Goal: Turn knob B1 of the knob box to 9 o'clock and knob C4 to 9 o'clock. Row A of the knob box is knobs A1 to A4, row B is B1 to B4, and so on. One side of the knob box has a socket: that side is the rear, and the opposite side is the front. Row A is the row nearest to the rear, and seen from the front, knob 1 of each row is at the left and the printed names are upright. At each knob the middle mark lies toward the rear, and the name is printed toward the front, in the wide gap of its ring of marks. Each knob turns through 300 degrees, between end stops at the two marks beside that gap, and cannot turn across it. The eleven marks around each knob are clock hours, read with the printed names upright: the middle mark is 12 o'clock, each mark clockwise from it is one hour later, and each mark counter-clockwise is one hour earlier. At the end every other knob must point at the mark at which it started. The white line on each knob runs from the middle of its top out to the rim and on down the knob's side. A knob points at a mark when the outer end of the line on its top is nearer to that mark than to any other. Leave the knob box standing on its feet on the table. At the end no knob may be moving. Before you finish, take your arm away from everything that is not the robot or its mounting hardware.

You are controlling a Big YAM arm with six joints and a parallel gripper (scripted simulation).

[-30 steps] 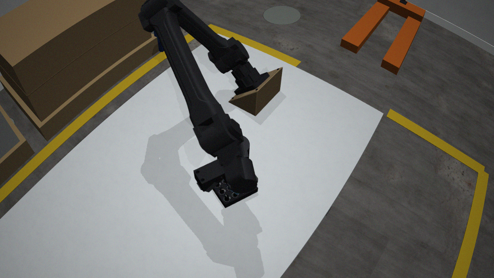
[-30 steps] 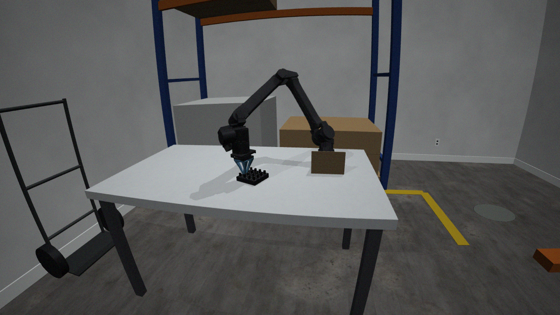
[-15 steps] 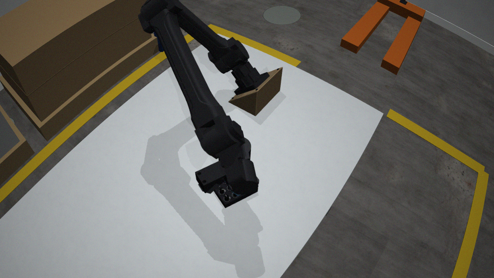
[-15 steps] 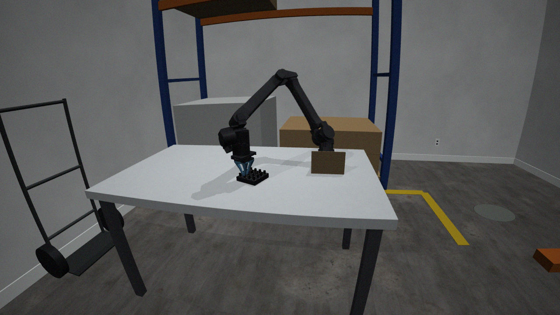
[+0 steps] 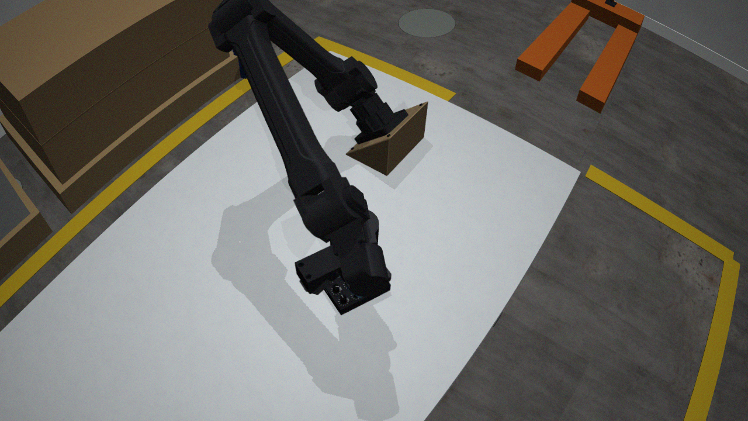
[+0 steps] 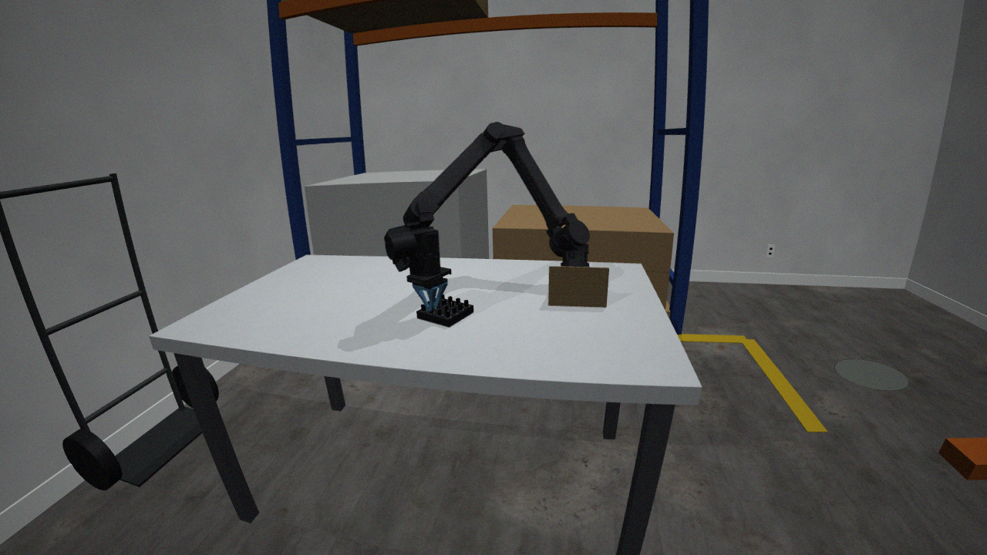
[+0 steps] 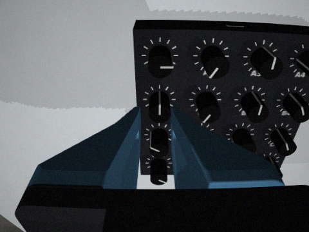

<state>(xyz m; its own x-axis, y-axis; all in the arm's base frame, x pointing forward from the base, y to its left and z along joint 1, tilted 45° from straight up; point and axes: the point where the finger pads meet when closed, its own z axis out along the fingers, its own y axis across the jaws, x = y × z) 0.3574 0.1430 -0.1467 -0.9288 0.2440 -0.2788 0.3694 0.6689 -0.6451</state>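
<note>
The black knob box (image 6: 443, 314) stands on the white table and has several knobs; in the top view (image 5: 342, 299) my wrist hides most of it. In the wrist view the box (image 7: 223, 95) has its rear edge away from me, so the left column is A1 (image 7: 161, 61), B1 (image 7: 159, 104), C1 (image 7: 159, 140) and D1 (image 7: 159, 172). My gripper (image 7: 156, 116) hangs just above this column (image 6: 429, 302). Its blue fingers stand a little apart, with the tips on either side of B1 and not touching it. B1's white line runs straight up and down in the wrist view. A1's line points right. C4 is in view near the right edge.
A brown wedge block (image 5: 393, 140) (image 6: 578, 286) carries the arm's base at the back of the table. Cardboard boxes (image 5: 78, 89) and blue shelving (image 6: 662, 158) stand behind the table, and a hand truck (image 6: 82, 331) stands at the left.
</note>
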